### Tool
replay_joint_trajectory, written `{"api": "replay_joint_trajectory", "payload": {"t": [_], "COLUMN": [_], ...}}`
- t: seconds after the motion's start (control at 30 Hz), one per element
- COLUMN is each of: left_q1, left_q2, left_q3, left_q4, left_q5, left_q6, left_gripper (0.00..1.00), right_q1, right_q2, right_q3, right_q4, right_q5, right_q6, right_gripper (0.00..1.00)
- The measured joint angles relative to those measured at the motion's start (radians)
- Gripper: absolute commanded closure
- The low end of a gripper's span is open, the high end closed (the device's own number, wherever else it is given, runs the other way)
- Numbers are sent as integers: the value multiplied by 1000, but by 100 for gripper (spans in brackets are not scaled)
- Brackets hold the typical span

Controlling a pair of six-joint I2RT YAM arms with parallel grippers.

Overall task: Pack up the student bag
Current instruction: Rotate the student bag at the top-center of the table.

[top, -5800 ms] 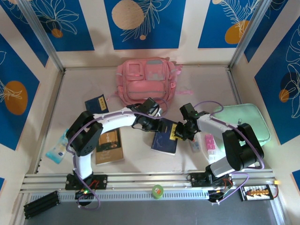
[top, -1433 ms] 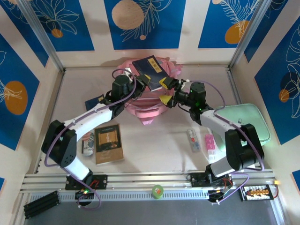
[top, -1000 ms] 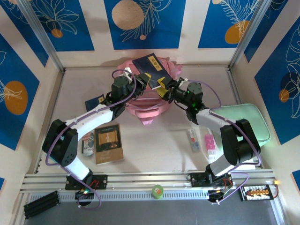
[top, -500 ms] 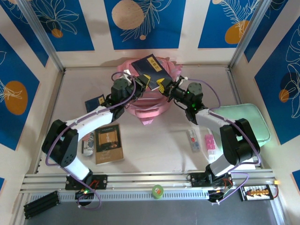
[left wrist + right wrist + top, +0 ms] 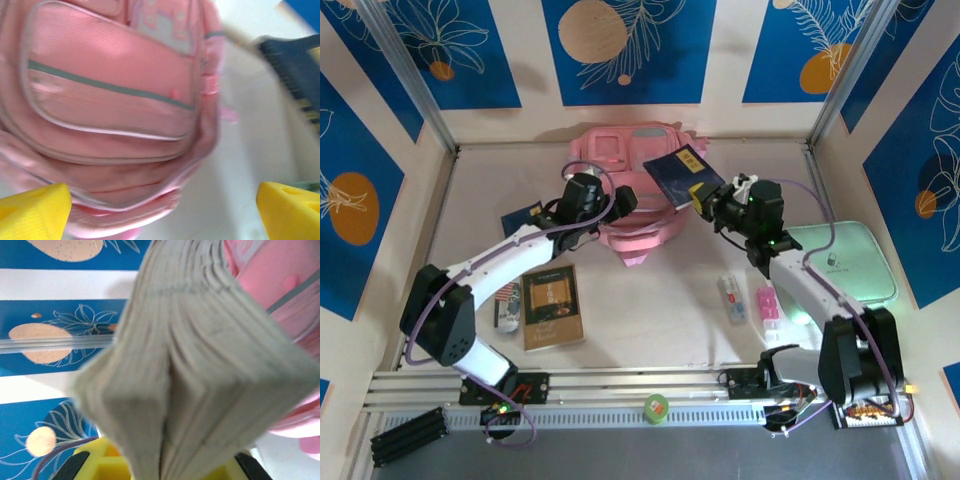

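Note:
The pink student bag lies at the back middle of the table, its mouth towards the arms. My left gripper hovers open over the bag's near edge. In the left wrist view its yellow fingertips stand far apart on either side of the bag, with nothing between them. My right gripper is shut on a dark blue book, held tilted in the air over the bag's right side. The book's page edges crowd the right wrist view, with the bag behind them.
A mint-green case lies at the right. A pink packet and a white tube lie near it. A brown book, a small blue booklet and a small packet lie at the left.
My left gripper has let go of the dark blue book, opened wide and risen over the bag's near edge. My right gripper has carried the book up off the table and over the bag's right side.

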Motion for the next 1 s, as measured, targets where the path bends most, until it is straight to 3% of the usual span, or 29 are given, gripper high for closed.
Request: {"api": "replay_joint_trajectory", "payload": {"t": [0.17,0.37,0.6,0.77,1.0], "left_q1": [17,19,0,-92,-190], "left_q2": [127,289,364,371,371], "left_q3": [116,161,164,164,192], "left_q4": [-111,-107,-91,-68,-106], "left_q5": [26,156,220,241,254], "left_q6": [185,267,276,237,195], "left_gripper": [7,13,16,21,17], "right_q1": [-27,-47,-60,-88,-153], "right_q2": [-101,-121,-122,-132,-179], "right_q3": [-2,-4,-9,-21,-22], "right_q4": [-163,-264,-330,-355,-396], "right_q5": [47,69,82,87,87], "right_q6": [-113,-171,-193,-197,-227], "right_gripper": [98,98,98,98,98]}}
